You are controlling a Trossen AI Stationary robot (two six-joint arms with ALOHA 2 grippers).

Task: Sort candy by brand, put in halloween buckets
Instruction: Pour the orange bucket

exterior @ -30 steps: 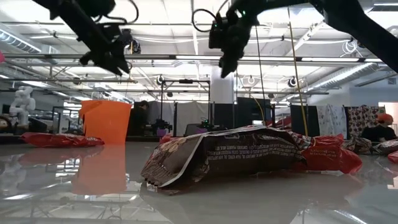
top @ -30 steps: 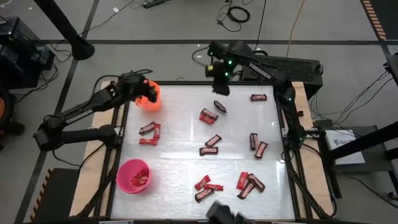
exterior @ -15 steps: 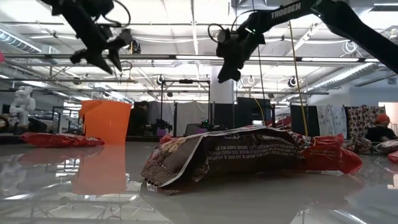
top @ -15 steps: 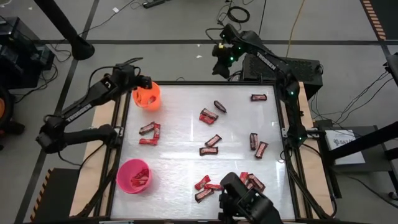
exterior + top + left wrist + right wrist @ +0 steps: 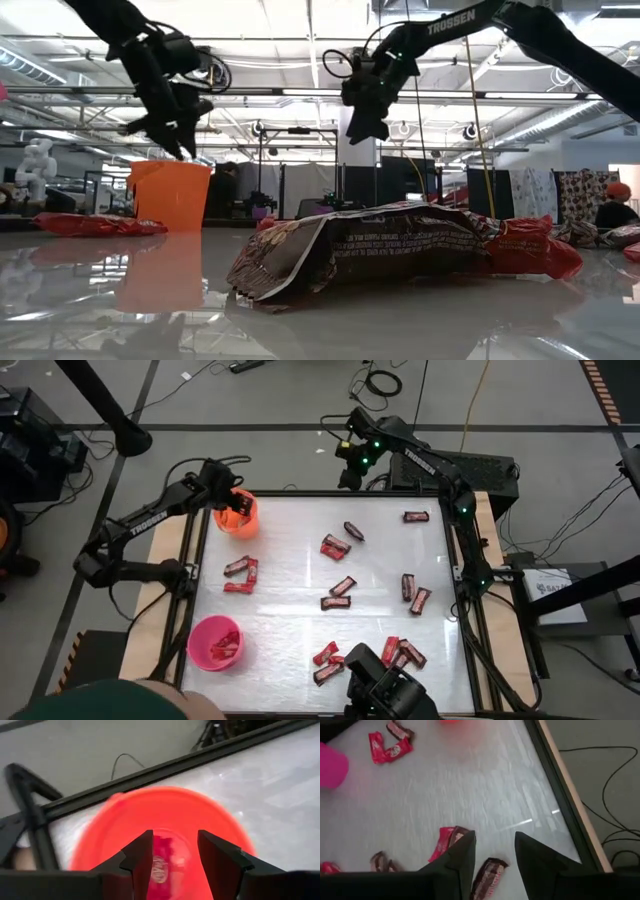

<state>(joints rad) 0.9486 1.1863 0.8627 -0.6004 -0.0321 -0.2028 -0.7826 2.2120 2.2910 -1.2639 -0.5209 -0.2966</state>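
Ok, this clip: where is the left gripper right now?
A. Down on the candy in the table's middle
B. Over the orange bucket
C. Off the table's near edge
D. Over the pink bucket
B. The left gripper hangs over the orange bucket, and the left wrist view looks straight down past open jaws into that bucket, where candy lies.

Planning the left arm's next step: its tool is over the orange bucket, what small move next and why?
Probably lift and swing back toward the table's candy. The left tool hangs open and empty over the orange bucket, candy already inside; a group of two red and one brown lies nearest.
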